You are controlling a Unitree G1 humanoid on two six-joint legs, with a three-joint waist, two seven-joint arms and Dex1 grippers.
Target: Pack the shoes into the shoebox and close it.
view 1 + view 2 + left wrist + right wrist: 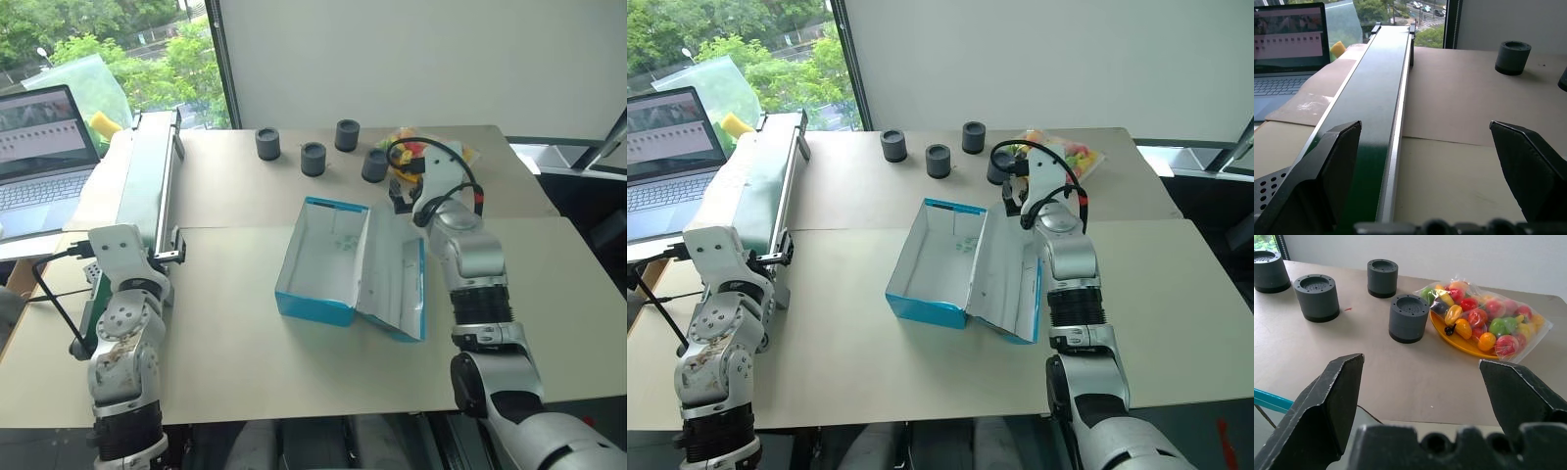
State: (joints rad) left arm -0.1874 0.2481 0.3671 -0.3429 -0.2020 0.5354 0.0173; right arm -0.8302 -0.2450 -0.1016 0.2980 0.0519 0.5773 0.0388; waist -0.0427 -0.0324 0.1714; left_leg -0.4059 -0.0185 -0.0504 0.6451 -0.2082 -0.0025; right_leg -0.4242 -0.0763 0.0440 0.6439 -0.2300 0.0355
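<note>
left claw (1425,147) spread, empty | right claw (1420,382) spread, empty | shoebox (323,257) open, seemingly empty, far corner hidden

One open box (323,264) lies just left of the right gripper (1420,377). Four dark cylinders (1408,318) and one bag of toy fruit (1484,323) sit just beyond it. One laptop (39,147) and one conveyor (1371,107) flank the left gripper (1425,147).

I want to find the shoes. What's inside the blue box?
Nothing. The shoebox lies open, showing its bare white inside. No shoes are in it. Its near wall hides a little strip of the floor.
</note>
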